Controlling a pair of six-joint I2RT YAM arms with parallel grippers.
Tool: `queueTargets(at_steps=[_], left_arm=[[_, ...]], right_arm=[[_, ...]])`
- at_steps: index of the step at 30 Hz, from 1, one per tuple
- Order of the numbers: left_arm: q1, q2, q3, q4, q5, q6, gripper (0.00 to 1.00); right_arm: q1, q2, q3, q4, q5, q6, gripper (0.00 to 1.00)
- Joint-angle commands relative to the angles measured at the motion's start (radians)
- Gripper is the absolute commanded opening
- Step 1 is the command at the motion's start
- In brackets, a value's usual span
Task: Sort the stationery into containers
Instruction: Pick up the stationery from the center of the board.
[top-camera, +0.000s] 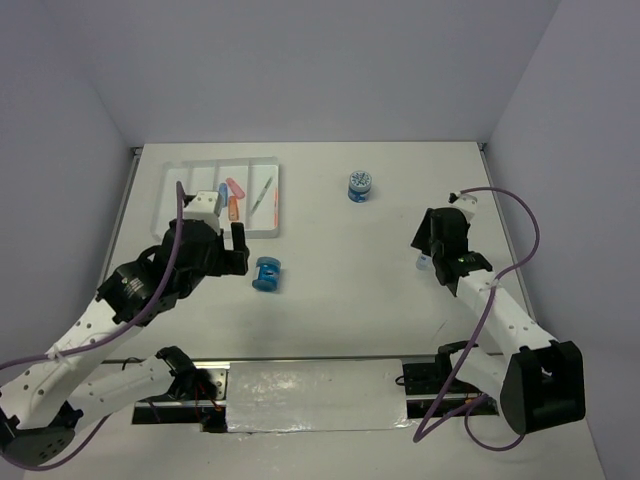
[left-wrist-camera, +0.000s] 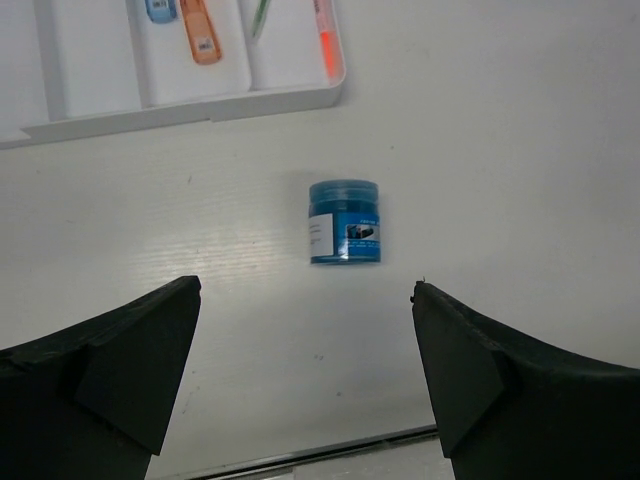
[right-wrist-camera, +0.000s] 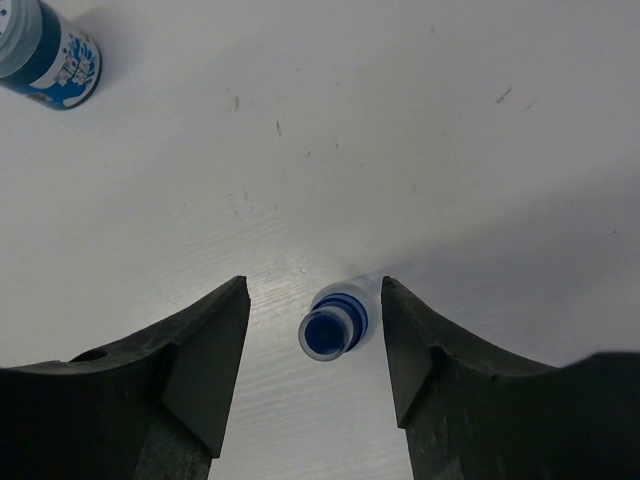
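The white four-compartment tray lies at the far left and holds a pink stub, a blue stub, an orange stub, a grey-green pen and an orange pen. A blue jar lies on its side just right of my open, empty left gripper. In the left wrist view the jar is ahead of the gripper, below the tray. My right gripper is open around a small upright blue-capped piece, not touching it.
A second blue round jar stands upright at the far middle of the table and shows at the top left of the right wrist view. Grey walls enclose the table on three sides. A reflective strip runs along the near edge between the arm bases.
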Motion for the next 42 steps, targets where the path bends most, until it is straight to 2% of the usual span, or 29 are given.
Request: queueTargets(at_steps=[1, 7, 11, 14, 16, 17, 18, 25, 28, 30, 31, 34, 35, 37, 39, 42], left_arm=[[-0.002, 0.015, -0.048, -0.003, -0.003, 0.03, 0.99], [-0.002, 0.04, -0.065, 0.009, 0.026, 0.043, 0.99], [-0.002, 0.034, -0.068, 0.018, 0.037, 0.047, 0.99], [-0.002, 0.034, -0.07, 0.024, 0.045, 0.046, 0.99], [-0.002, 0.037, -0.072, 0.034, 0.051, 0.041, 0.99], [-0.002, 0.04, -0.072, 0.037, 0.065, 0.04, 0.99], [-0.002, 0.042, -0.072, 0.041, 0.072, 0.038, 0.99], [-0.002, 0.051, -0.084, 0.121, 0.146, -0.016, 0.99], [-0.003, 0.055, -0.148, 0.259, 0.227, -0.04, 0.99], [-0.003, 0.063, -0.191, 0.43, 0.328, -0.031, 0.99], [-0.005, 0.074, -0.246, 0.587, 0.374, -0.02, 0.99], [-0.014, 0.121, -0.35, 0.856, 0.575, 0.039, 0.99], [-0.023, 0.158, -0.367, 1.012, 0.629, 0.096, 0.99], [-0.066, 0.196, -0.394, 1.171, 0.724, 0.197, 0.99], [-0.113, 0.262, -0.38, 1.227, 0.784, 0.266, 0.99], [-0.149, 0.36, -0.313, 1.238, 0.795, 0.343, 0.99]], right_arm=[[0.012, -0.004, 0.009, 0.016, 0.116, 0.024, 0.62], [0.014, 0.024, 0.005, 0.005, 0.152, 0.035, 0.53], [0.015, 0.033, 0.001, 0.013, 0.135, 0.036, 0.51], [0.014, 0.038, -0.007, 0.022, 0.107, 0.036, 0.44], [0.014, 0.035, -0.011, 0.028, 0.092, 0.035, 0.3], [0.015, 0.032, -0.011, 0.028, 0.092, 0.033, 0.18], [0.015, 0.028, -0.01, 0.019, 0.101, 0.036, 0.0], [0.028, -0.016, 0.007, 0.006, 0.087, 0.03, 0.0], [0.041, -0.054, 0.031, -0.013, 0.054, 0.012, 0.0], [0.049, -0.074, 0.064, -0.032, 0.009, -0.004, 0.0], [0.061, -0.088, 0.08, -0.044, -0.052, -0.025, 0.0], [0.098, -0.082, 0.174, -0.119, -0.167, -0.064, 0.0], [0.109, -0.076, 0.223, -0.16, -0.193, -0.079, 0.0], [0.139, -0.07, 0.286, -0.206, -0.305, -0.091, 0.0], [0.167, -0.061, 0.327, -0.236, -0.365, -0.103, 0.0], [0.264, -0.032, 0.412, -0.3, -0.378, -0.13, 0.0]])
